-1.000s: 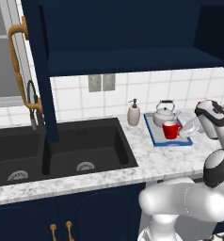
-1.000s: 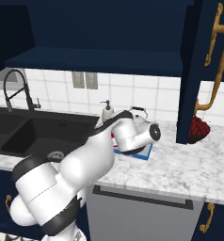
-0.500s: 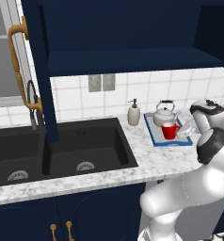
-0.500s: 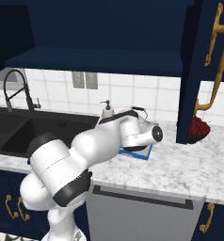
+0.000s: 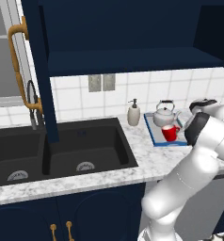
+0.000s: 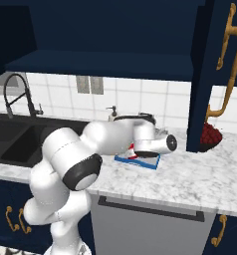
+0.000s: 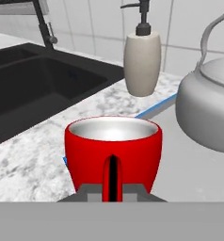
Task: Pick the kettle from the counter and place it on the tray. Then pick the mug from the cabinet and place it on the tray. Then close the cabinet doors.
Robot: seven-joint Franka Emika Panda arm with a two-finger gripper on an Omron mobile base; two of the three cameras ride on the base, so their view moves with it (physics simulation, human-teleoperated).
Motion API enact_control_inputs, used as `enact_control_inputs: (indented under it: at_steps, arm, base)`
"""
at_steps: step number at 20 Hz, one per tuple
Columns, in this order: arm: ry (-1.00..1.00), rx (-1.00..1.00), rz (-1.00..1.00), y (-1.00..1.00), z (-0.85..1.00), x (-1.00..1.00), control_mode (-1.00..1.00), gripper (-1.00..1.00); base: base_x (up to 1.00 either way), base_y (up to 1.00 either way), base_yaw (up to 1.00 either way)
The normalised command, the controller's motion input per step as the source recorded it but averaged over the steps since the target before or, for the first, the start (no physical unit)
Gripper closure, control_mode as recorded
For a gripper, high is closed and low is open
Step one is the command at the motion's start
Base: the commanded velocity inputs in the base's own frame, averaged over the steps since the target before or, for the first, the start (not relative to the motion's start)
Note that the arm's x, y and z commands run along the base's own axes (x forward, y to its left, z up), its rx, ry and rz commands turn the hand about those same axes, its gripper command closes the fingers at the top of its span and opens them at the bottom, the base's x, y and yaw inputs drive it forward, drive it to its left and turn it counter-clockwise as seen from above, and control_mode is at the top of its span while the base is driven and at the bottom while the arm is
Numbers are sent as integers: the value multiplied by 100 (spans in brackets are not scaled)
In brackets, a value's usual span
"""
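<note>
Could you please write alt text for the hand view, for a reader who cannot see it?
A red mug sits close up on the blue-rimmed tray, its handle toward the camera. The silvery kettle stands on the tray to its right; a cream soap dispenser and black sink lie behind.

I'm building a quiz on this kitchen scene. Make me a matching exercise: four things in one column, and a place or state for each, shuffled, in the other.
Things:
1. small plain red mug
2. squat silvery-white kettle
3. cream soap dispenser bottle
4. tall navy cabinet door with a brass bar handle

Places or states:
A. on the marble counter, left of the blue-rimmed tray
B. swung open
C. at the back of the tray, by the tiled wall
D. at the front of the tray, its handle in the shut gripper

Pairs: 1-D, 2-C, 3-A, 4-B
</note>
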Motion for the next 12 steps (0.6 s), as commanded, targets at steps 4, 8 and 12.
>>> enact_control_inputs:
  at_steps: [4, 8, 12]
  arm:
    - [0, 0, 5, -7, -12, 24, -100, 100]
    - [0, 0, 5, 0, -14, 29, -100, 100]
    - [0, 0, 5, 0, -19, 28, -100, 100]
  base:
    - [0, 0, 0]
    - [0, 0, 0]
    - [0, 0, 0]
